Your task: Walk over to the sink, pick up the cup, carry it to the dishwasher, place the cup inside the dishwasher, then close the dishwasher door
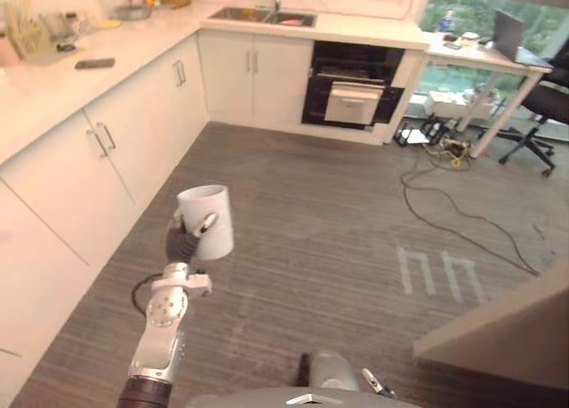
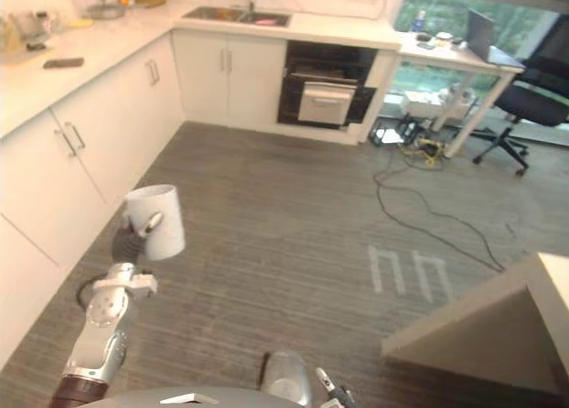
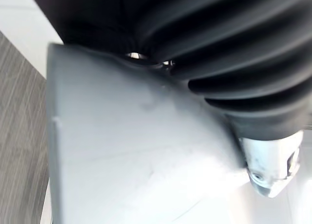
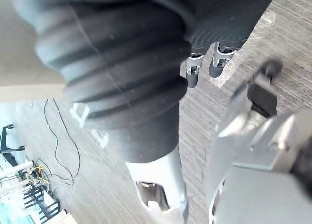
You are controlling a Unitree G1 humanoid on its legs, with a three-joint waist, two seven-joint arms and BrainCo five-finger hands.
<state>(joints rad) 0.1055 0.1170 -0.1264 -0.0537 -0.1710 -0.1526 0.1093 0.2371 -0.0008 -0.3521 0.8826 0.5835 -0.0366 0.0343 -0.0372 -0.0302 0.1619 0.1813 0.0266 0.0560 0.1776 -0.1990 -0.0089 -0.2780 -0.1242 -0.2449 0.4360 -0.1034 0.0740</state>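
White cylindrical cup (image 1: 206, 220), upright with its mouth up, clasped in the left hand (image 1: 184, 241), fingers (image 1: 207, 223) curled round its wall from the near side. Hangs in the air above the grey striped carpet floor (image 1: 338, 221), near the long run of white cabinets (image 1: 98, 168) on the left. Shows in the left wrist view as a pale surface pressed against the dark ribbed cover. Right hand (image 4: 192, 71) low over the same carpet; cannot tell whether loose or clenched. Far ahead, steel sink (image 1: 262, 17) set in the pale countertop (image 1: 356, 28), well apart from the cup. Just right of the sink cabinet, black dishwasher (image 1: 351, 84), a pale front panel leaning out of its dark opening. Further right, white desk (image 1: 480, 57) carrying a dark laptop (image 1: 508, 35), black office chair (image 1: 551, 97) beside it, black cables (image 1: 444, 204) trailing across the carpet.
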